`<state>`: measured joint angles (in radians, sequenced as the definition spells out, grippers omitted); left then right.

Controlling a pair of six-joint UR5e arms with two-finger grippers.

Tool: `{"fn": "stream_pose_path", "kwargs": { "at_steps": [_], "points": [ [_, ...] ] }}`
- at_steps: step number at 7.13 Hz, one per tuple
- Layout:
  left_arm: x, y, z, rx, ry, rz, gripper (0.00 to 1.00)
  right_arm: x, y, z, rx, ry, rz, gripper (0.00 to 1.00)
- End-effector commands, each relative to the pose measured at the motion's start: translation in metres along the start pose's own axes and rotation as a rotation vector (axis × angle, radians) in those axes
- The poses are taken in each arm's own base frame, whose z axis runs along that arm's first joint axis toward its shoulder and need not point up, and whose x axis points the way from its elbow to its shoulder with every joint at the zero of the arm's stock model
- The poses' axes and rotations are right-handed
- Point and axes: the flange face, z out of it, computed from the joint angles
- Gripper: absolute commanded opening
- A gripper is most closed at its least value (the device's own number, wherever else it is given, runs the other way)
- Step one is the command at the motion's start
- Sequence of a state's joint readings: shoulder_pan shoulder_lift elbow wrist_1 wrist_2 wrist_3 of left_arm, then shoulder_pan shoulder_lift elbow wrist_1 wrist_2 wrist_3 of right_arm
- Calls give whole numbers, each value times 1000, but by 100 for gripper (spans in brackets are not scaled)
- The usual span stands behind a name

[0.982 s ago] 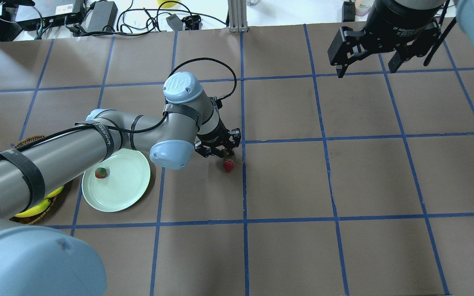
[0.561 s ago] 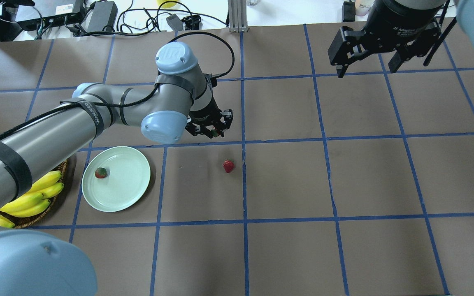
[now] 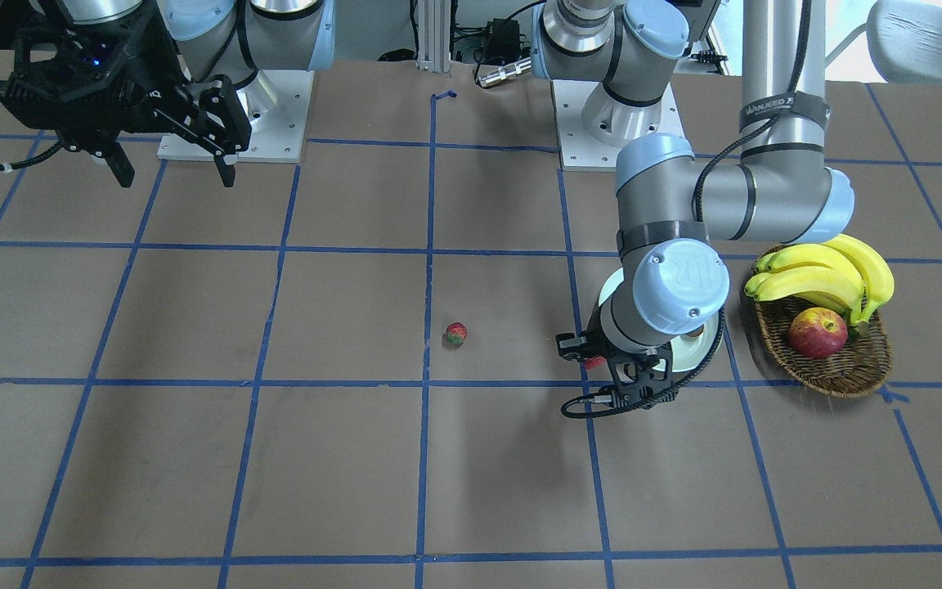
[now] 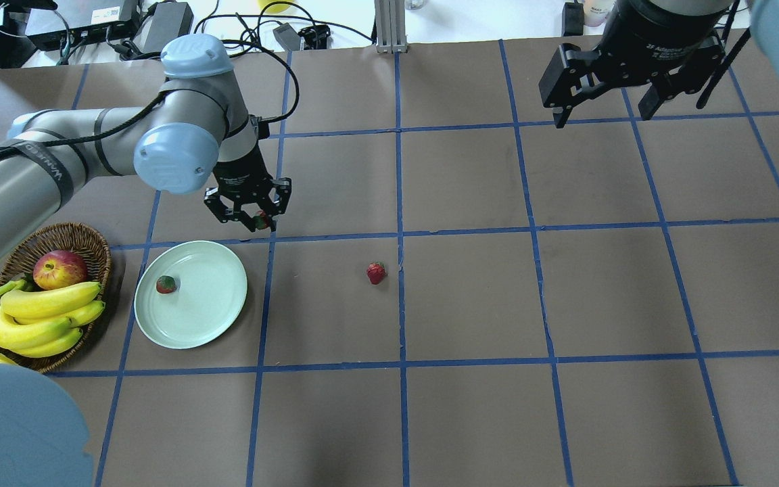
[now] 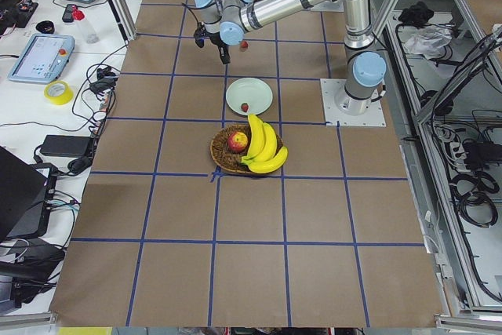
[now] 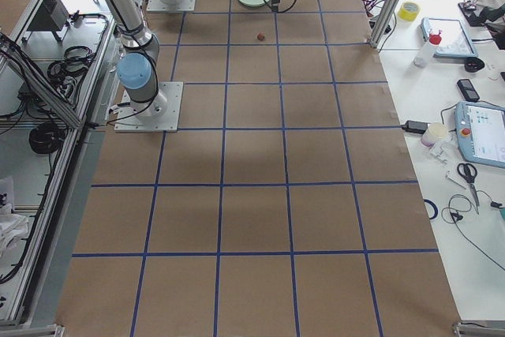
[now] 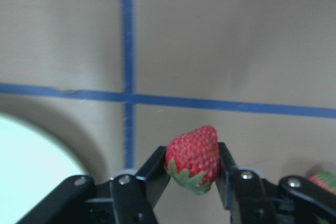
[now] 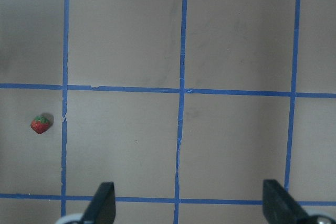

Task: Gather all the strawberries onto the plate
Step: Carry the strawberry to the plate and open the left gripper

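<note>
Three strawberries to report. Found the left arm stretched forward over the table [image 4: 470, 304], with the forearm passing above the basket side and the wrist turned down. Placed the left gripper [image 4: 249, 218] above the brown paper, just past the far rim of the plate [image 4: 214, 314]. Confirmed from the left wrist view both fingers pressed on one strawberry [image 7: 193, 156], tip up and green cap down, clear of the surface. Located a second strawberry [image 4: 166, 284] lying on the plate toward its basket-side edge. Located a third strawberry [image 4: 376, 272] loose on the table beside a blue tape line, well apart from the plate. Found the right arm raised over the far right of the table, with the right gripper [image 4: 602, 116] spread wide and gripping nothing. Noted a wicker basket [image 4: 95, 245] just beside the plate, holding bananas [image 4: 44, 308] and an apple [image 4: 59, 268].

Visibility limits:
- From the front-facing view, could see only slivers of the plate behind the left wrist.
- From overhead, could see the held berry only as a small red spot between the fingers.
- In the left wrist view, found the plate cut off at the lower left corner.
- Could not identify a blurred red-green patch [image 7: 321, 179] at the right edge of the left wrist view.
- In the right wrist view, saw only the fingertips along the bottom edge.
</note>
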<state>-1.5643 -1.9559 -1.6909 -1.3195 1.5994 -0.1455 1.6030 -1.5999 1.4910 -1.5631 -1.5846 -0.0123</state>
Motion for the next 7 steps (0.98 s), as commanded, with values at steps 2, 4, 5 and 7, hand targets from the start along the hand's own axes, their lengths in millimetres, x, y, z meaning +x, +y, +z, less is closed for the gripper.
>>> {"fn": "stream_pose_path", "kwargs": {
  "at_steps": [2,4,5,7],
  "points": [
    [-85,10,31,-121,-118,29,0,0,0,0,0,0,0,100],
    [-108,12,42,-150,-109,21,38,0,0,0,0,2,0,100],
    [-106,15,46,-152,-101,11,99,0,0,0,0,2,0,100],
    [-98,19,36,-131,-93,21,100,0,0,0,0,2,-1,100]
  ]
}}
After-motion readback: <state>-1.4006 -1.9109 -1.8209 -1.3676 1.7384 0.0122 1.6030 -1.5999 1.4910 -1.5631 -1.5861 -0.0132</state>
